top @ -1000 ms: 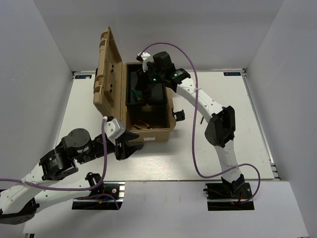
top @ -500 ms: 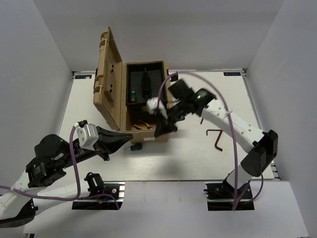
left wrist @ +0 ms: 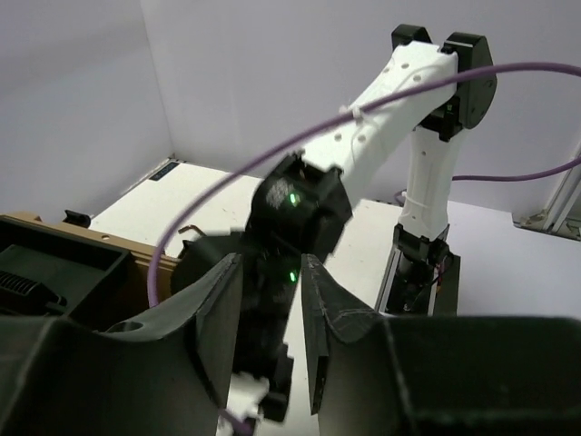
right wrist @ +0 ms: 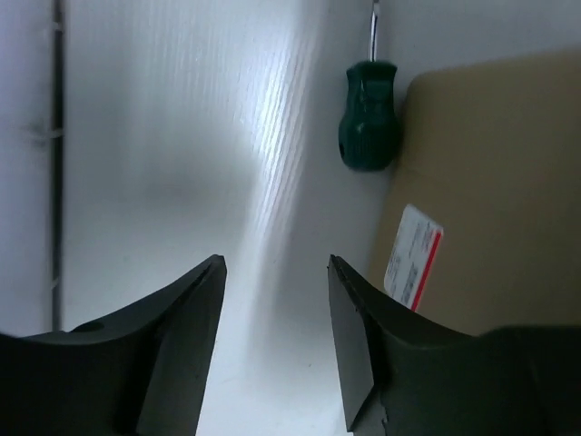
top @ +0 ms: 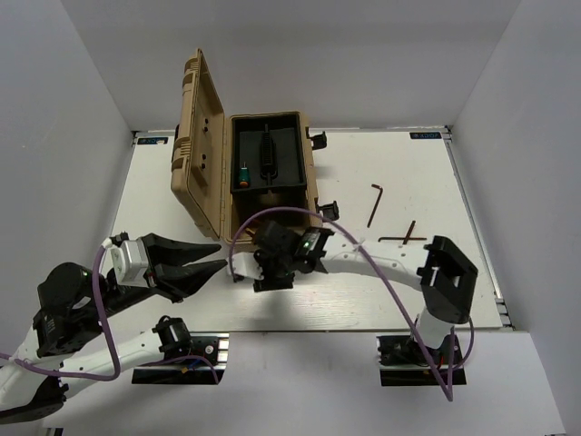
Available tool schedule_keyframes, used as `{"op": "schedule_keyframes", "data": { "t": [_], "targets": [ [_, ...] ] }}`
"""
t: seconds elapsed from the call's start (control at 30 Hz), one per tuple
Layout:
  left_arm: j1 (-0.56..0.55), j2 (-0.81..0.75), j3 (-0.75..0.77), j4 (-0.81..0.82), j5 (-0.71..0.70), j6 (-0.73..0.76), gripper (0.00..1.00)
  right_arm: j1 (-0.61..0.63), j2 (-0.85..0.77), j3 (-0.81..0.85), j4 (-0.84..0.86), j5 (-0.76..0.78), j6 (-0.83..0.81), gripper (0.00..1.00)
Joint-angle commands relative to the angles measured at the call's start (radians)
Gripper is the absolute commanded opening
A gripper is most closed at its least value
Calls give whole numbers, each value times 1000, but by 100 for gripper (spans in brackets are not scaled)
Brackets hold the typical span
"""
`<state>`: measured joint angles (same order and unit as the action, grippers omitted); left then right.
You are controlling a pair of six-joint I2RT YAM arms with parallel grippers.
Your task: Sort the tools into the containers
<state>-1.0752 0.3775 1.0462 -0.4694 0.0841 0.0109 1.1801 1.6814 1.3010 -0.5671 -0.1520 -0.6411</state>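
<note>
The tan case [top: 272,238] sits open on the white counter [top: 163,195], its lid [top: 198,136] standing up on the left side. A black tray [top: 289,173] fills the far part of the case, and one green-handled screwdriver with an orange end [top: 243,173] lies in the tray's left compartment.

The right gripper [right wrist: 276,268] hangs low over the counter just in front of the case's near wall. Its jaws are apart and nothing is between them. From its wrist camera a second green-handled screwdriver [right wrist: 368,127] shows ahead of the jaws, lying on the counter right beside the case wall, its thin shaft pointing away. A white and red label [right wrist: 413,256] is stuck to that wall.

The left gripper [top: 222,255] is off to the left of the case's near corner, pointing towards the right arm. Its jaws are also apart and empty, and its wrist camera looks between them at the other arm's wrist.

Three dark reddish hex keys lie on the counter well to the right of the case: one [top: 374,204] farther back, the other [top: 398,240] two crossing each other nearer the arms.
</note>
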Motion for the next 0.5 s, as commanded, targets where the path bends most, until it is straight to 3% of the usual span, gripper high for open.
{"op": "schedule_keyframes", "data": {
  "t": [0.0, 0.17, 0.47],
  "targets": [
    [3, 4, -3, -9, -15, 6, 43, 76, 53, -6, 95, 213, -66, 56],
    [3, 4, 6, -18, -6, 6, 44, 168, 129, 17, 113, 314, -101, 63],
    [3, 4, 6, -18, 3, 6, 44, 213, 173, 69, 141, 370, -85, 63]
  ]
}}
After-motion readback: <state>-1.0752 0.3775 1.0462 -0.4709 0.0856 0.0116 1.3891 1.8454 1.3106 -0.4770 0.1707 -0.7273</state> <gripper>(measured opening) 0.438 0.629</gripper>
